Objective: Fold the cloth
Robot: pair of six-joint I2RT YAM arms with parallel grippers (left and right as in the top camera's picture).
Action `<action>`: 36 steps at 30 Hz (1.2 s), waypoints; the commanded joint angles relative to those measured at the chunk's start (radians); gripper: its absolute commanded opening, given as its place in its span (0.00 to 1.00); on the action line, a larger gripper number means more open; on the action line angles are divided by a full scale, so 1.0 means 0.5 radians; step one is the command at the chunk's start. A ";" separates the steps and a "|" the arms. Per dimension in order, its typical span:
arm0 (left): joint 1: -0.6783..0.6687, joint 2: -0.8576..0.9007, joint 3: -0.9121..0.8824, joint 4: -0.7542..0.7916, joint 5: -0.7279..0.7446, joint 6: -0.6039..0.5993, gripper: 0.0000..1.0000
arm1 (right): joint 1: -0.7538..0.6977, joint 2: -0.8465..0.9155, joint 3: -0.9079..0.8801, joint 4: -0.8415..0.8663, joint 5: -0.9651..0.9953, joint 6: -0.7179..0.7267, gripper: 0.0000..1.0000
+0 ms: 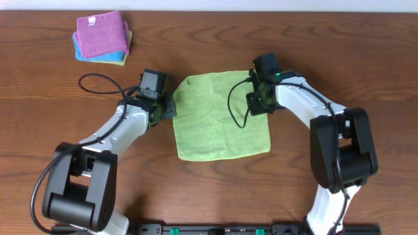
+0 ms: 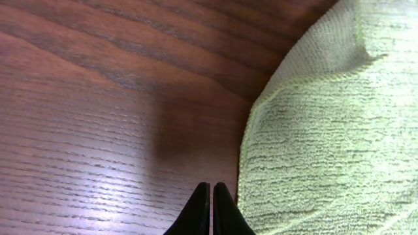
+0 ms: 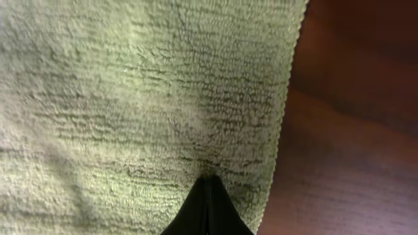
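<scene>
1. At the far left of the table [image 1: 339,59] sits a stack [image 1: 102,38] of folded cloths, well apart from the arms. The top one is purple, with blue and a yellow-green edge showing beneath.
2. Nearer and slightly right of the stack, a black cable [image 1: 98,83] loops on the wood and runs to the left arm.
3. The left tool [image 1: 170,109] is low over bare wood, just beside the left edge of the cloth [image 1: 221,117]. In the left wrist view its fingers [image 2: 201,207] are pressed together with only a hairline between them. They hold nothing, and the cloth's hem [image 2: 245,163] runs just to their right.
4. The cloth lies spread in a single layer in the middle of the table, between the two tools. It is roughly square and lime green. Its far-left corner is rounded off, and the left wrist view shows a fold line across it. The near edge bows a little.
5. The right tool [image 1: 260,99] is over the cloth's far-right part, close to the right edge. In the right wrist view its fingers [image 3: 196,209] are closed to a point, and the tips meet the pile [image 3: 144,98]. Whether any fabric is nipped between them cannot be told. Bare wood shows to the right of the hem.
</scene>
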 commanded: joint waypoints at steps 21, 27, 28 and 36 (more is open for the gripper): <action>-0.027 -0.005 0.033 0.261 0.253 -0.208 0.06 | 0.019 0.091 -0.036 -0.187 -0.043 0.034 0.02; -0.047 0.010 0.033 0.273 0.254 -0.208 0.06 | 0.019 0.053 0.009 -0.212 -0.039 0.034 0.27; -0.049 0.010 0.033 0.274 0.254 -0.208 0.06 | 0.019 0.044 0.029 -0.224 -0.039 0.034 0.41; -0.069 0.010 0.033 0.347 0.297 -0.208 0.06 | 0.019 -0.100 0.301 -0.432 -0.039 0.034 0.60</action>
